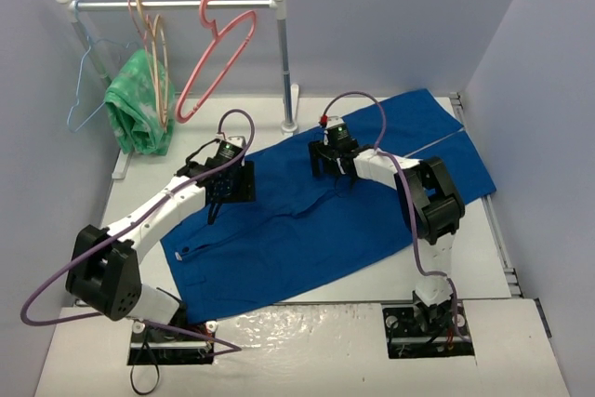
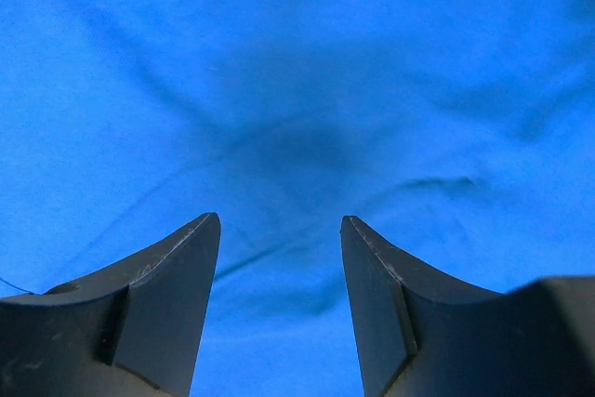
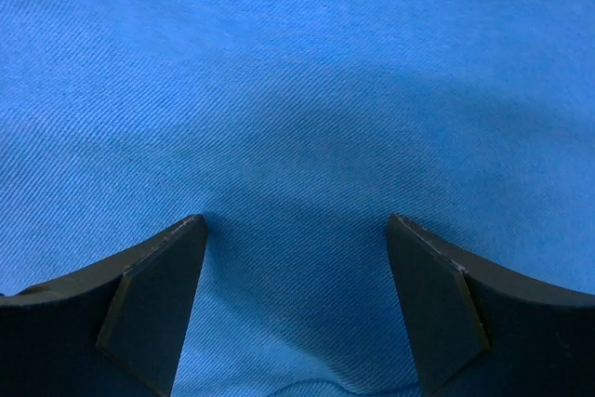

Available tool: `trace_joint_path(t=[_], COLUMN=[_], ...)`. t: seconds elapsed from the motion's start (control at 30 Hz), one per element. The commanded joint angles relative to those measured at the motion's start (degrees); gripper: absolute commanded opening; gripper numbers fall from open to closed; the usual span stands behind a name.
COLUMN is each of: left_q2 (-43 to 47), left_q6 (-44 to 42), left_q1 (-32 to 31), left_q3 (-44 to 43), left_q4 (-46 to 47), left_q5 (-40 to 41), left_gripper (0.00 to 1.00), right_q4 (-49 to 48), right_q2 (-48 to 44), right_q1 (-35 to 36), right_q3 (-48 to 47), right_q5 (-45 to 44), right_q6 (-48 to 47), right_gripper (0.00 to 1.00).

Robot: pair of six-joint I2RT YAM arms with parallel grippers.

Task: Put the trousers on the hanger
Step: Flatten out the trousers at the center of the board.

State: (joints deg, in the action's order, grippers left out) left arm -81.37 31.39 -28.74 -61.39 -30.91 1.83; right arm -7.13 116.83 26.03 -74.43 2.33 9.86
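The trousers point(image 1: 307, 220) lie flat on the desk point(image 1: 316, 332).
Left gripper point(image 2: 279, 220) and right gripper point(image 3: 296, 220) are open and empty; a shallow pinch may take one layer only and slip.

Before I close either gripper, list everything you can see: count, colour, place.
royal-blue cloth trousers: one, blue, spread flat mid-table
pink plastic hanger: one, pink, hooked on the rail
beige hangers: count unclear, beige, rail, left of pink
thin light-blue wire hanger: one, rail's left end
green patterned cloth: one, green, hanging under rail
white rail stand: one, white, table's far side
white table: one
left gripper: one, black, open above trousers
right gripper: one, black, open above trousers
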Motion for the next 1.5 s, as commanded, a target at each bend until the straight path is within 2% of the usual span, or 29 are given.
trace_joint_path(t=[0.0,0.2,0.33,0.53,0.67,0.87,1.1,1.3,1.47], left_q2=[-1.5,-6.6,-10.9,-15.8,-16.5,-17.8,-21.7,-25.7,-31.8], left_q6=[-1.4,0.0,1.2,2.2,3.8,6.3,7.2,7.5,6.8], left_q1=[2.7,4.1,4.8,5.7,7.4,10.2,13.7,15.9,18.7], left_q3=[-3.5,-6.4,-8.7,-10.9,-9.1,-5.3,-3.7,-6.6,-12.7], left_q4=[1.3,2.8,4.6,4.9,4.8,5.5,6.0,5.4,3.3], left_q5=[0.6,0.6,0.9,2.4,4.0,5.3,5.4,5.4,5.5], left_gripper=[0.52,0.52,0.52,0.52,0.52,0.52,0.52,0.52,0.52], right_q4=[8.6,13.8,13.7,12.5,12.3,11.6,8.2,5.6,5.6], right_q2=[-2.6,-6.1,-8.3,-13.9,-15.4,-8.8,1.3,8.5,12.6], right_q1=[-1.1,-0.8,-0.9,-1.2,-4.0,-12.8,-16.9,-19.6,-21.2], right_q3=[8.2,16.4,17.6,10.0,0.7,-8.3,-13.5,-16.3,-19.6], right_q5=[-4.6,-5.6,-7.1,-7.5,-8.7,-8.3,-7.1,-5.1,-4.6], right_q6=[6.9,11.7,11.3,7.4,4.8,2.9,2.5,4.2,4.8], right_gripper=[0.76,0.77,0.77,0.76,0.76,0.76,0.76,0.76,0.76])
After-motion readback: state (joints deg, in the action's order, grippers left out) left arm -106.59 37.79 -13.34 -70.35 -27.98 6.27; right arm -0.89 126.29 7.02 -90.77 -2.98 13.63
